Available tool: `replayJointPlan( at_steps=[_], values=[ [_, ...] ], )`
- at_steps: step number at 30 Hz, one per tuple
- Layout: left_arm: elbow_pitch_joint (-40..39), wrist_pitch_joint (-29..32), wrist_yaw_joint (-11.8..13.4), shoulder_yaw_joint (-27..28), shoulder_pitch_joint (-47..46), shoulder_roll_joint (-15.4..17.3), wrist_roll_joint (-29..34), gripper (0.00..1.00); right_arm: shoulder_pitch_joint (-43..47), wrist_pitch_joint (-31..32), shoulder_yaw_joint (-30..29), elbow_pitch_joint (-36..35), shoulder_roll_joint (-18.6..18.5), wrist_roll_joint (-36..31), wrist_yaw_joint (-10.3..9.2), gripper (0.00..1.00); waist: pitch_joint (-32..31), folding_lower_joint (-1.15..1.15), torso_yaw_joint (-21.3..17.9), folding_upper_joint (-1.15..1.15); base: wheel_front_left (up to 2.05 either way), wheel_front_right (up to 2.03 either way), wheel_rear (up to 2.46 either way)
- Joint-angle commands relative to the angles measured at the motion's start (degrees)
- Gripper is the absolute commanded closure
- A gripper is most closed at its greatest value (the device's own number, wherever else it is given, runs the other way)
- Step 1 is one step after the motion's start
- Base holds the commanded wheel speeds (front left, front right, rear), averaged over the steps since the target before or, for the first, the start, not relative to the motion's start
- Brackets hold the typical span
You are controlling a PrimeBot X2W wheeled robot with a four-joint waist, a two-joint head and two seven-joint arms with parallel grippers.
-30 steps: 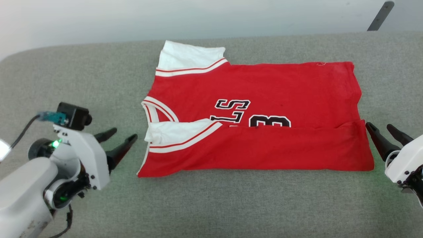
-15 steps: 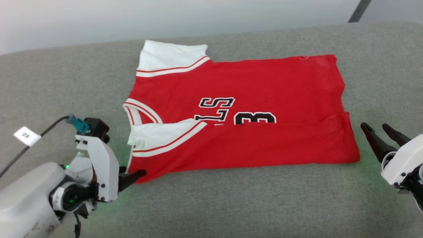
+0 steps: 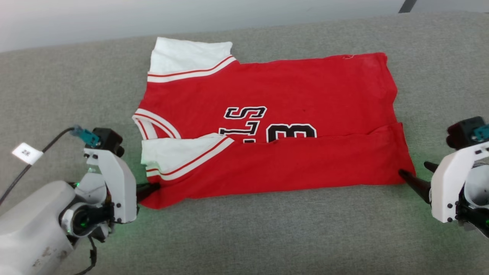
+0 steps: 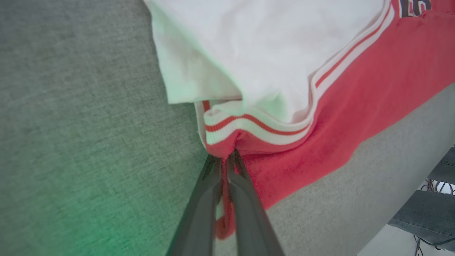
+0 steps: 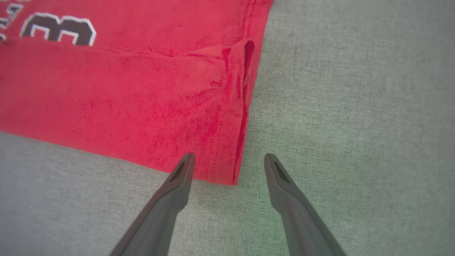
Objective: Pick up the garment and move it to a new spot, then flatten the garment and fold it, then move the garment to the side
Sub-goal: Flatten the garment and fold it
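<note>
- Leaves open room on the grey surface (image 3: pixel 267 236) all round the garment (image 3: pixel 267 126): a wide free band along the near side, a narrower one toward the far edge of the surface.
- Places the garment flat at mid-surface, with its long axis running left to right across the head view.
- Points the collar end toward the robot's left and the hem end toward its right.
- Shows one fold along the near long side: flap turned up over the body, covering the lower part of the black-and-white lettering and number.
- Spreads the far white sleeve flat at the far left corner; lays the near white sleeve on top of the folded flap.
- Clamps the near left corner of the garment in the left tool (image 3: pixel 153 188), fingers drawn narrow with red cloth pinched between them.
- Sets the right tool (image 3: pixel 414 169) spread wide at the near right hem corner, which lies between the fingers: one tip over red cloth, the other over bare surface. Cannot tell whether either tip touches the cloth.
- Trails a white-tagged cable (image 3: pixel 26 153) beside the left arm, apart from the garment.
</note>
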Motion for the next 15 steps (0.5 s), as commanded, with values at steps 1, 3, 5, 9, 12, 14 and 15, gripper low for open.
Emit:
replayJointPlan(
  at_steps=[1,3,5,9,12,14,15],
  values=[
    [-0.08,0.14,-0.22,-1.35,1.03,-2.25,0.34,1.00,-1.37,1.71,1.56,0.09,-1.14,-0.88,-0.04,0.00,0.33,0.00,0.67,0.00,0.00,0.00,0.00],
    [-0.15,-0.01,-0.41,-1.39,0.86,-2.46,0.54,1.00,-2.10,2.65,2.53,0.36,-1.94,-1.79,-0.04,0.00,0.52,0.00,0.96,0.00,0.00,0.00,0.00],
    [-0.22,-0.61,-0.52,-1.19,0.57,-2.88,0.81,1.00,-3.21,4.19,4.08,1.44,-2.47,-2.71,-0.04,0.00,1.04,0.00,1.48,0.00,0.00,0.00,0.00],
    [-0.32,-1.45,-0.87,-1.32,0.43,-3.73,1.63,1.00,-5.08,6.46,5.78,4.56,-2.36,-3.10,-0.04,0.00,1.95,0.00,2.42,0.00,0.00,0.00,0.00],
    [-0.04,-1.97,-1.15,-1.39,0.46,-4.19,1.90,1.00,-5.28,7.02,7.57,6.01,-1.91,-2.12,-0.04,1.00,2.22,0.00,3.02,0.00,0.00,0.00,0.00],
    [0.24,-2.39,-1.31,-1.34,0.54,-4.20,2.07,1.00,-5.38,6.39,7.58,6.64,-1.91,-1.65,-0.04,1.00,2.24,0.00,3.32,0.00,0.00,0.00,0.00],
    [0.29,-2.50,-1.34,-1.34,0.63,-4.12,2.17,1.00,-5.34,6.17,7.55,6.86,-2.17,-1.40,-0.04,1.00,2.12,0.00,3.48,0.00,0.00,0.00,0.00]
  ],
)
